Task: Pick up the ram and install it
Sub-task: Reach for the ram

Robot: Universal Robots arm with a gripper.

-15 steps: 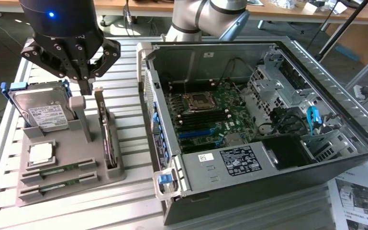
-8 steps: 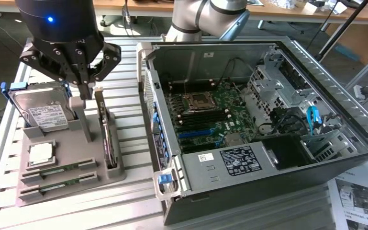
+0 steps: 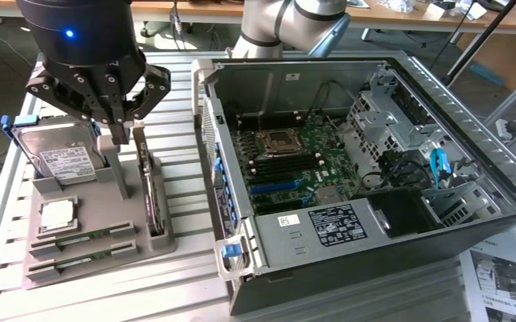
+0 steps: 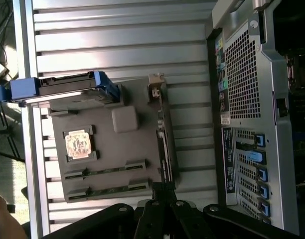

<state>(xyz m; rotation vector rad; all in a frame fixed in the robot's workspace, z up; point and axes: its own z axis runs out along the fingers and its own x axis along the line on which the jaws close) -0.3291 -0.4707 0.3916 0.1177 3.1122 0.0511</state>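
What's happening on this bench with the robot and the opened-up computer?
A robot arm is meant to pick up a stick of ram and fit it into the open computer case. Right now its gripper hangs above the grey tray of parts, over the end where the hard drive and the upright expansion card sit. Both ram sticks lie in their holders at the tray's other end, not yet picked up.

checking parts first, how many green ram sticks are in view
2. One thin green ram stick sits in the grey holder beside the square silver chip; the second ram stick in the next slot.
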